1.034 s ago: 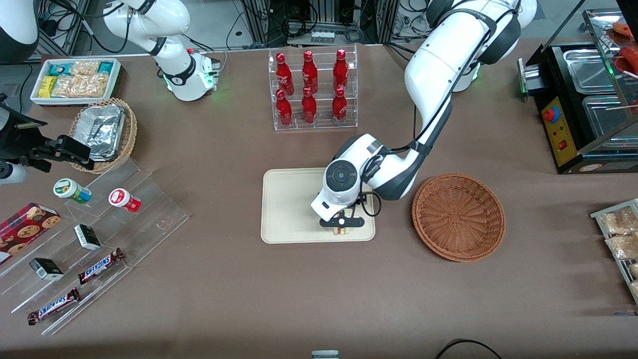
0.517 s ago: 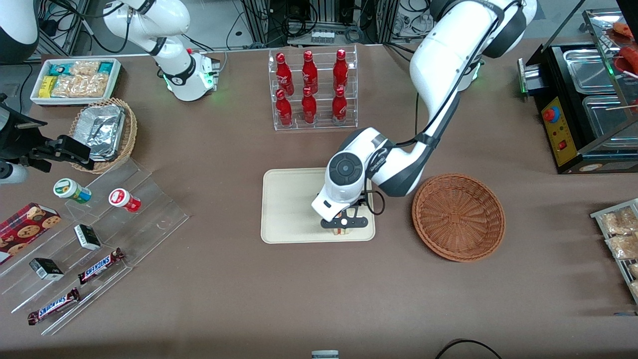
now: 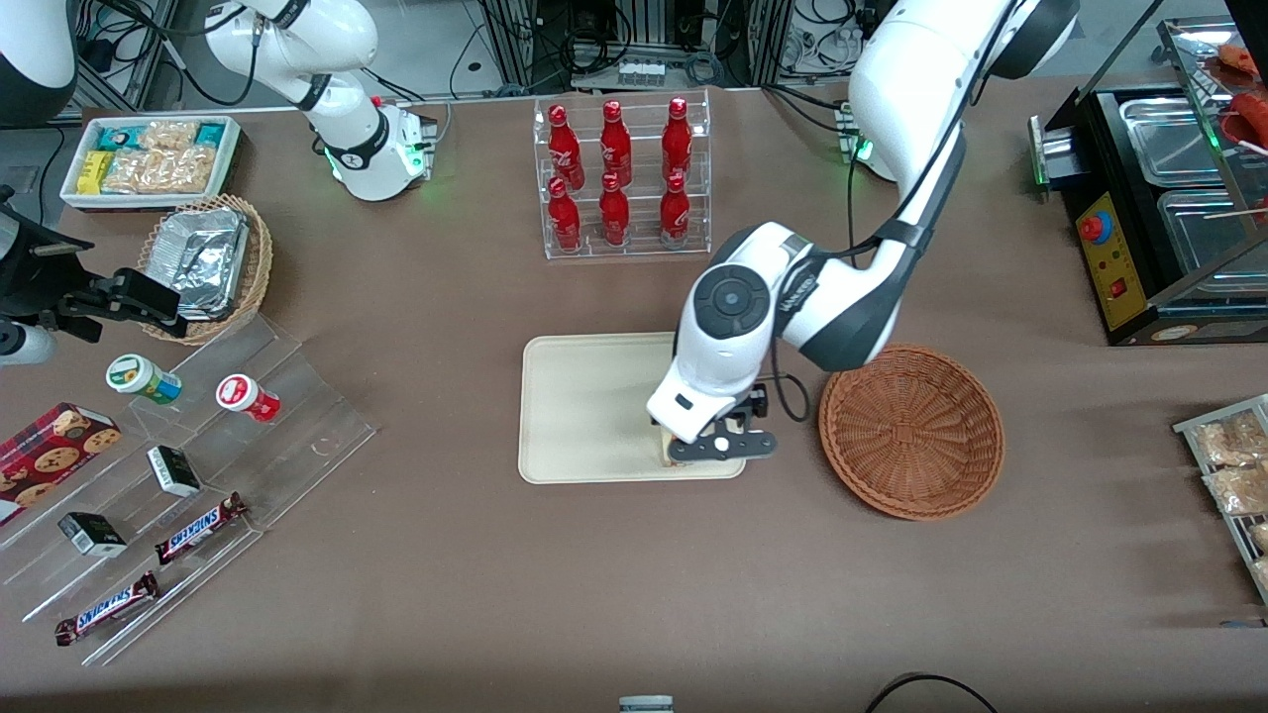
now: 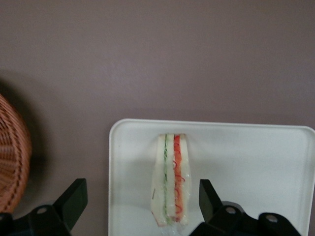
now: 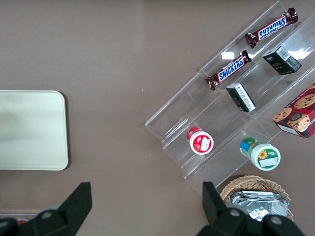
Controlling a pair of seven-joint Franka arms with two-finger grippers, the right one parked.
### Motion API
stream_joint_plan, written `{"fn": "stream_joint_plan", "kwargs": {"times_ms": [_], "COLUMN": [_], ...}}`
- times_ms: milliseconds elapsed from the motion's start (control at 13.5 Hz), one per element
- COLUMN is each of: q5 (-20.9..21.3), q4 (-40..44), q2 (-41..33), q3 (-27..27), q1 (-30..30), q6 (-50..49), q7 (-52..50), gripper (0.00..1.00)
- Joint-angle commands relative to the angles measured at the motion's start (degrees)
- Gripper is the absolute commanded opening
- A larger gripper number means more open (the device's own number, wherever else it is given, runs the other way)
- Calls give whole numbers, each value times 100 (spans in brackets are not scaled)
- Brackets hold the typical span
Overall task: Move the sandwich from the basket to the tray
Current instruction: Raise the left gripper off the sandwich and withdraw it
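End effector (image 4: 138,204) spread wide above sandwich (image 4: 170,179) on tray (image 4: 246,162), basket (image 3: 911,431) holds nothing

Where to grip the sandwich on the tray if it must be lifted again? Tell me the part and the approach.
Probably come straight down and pinch the two white bread faces of the sandwich. It stands on edge on the tray, its filling stripes facing up, so both faces are free. The gripper hangs open above it, one finger on each side.

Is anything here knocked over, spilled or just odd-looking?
Nothing stands out. The sandwich lies on the tray, near the corner closest to the empty basket. The gripper hovers open above it.
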Motion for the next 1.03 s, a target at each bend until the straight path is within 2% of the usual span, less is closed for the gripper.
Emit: {"fn": "stream_joint_plan", "kwargs": {"times_ms": [0,222,517,739,961], "q5": [88,17,-272,-746,-817], "q4": [95,95,95,95,95], "q2": [-274,-512,-872,-1162,-1444], "q3": [304,394,911,1631,2184], "q1": [-30,-22,-13,-22,-22], "q6": [-362,-626,-1011,-1539,-2119], "q7": [135,276,502,1117,1961], "gripper": [100,100,100,100,100]}}
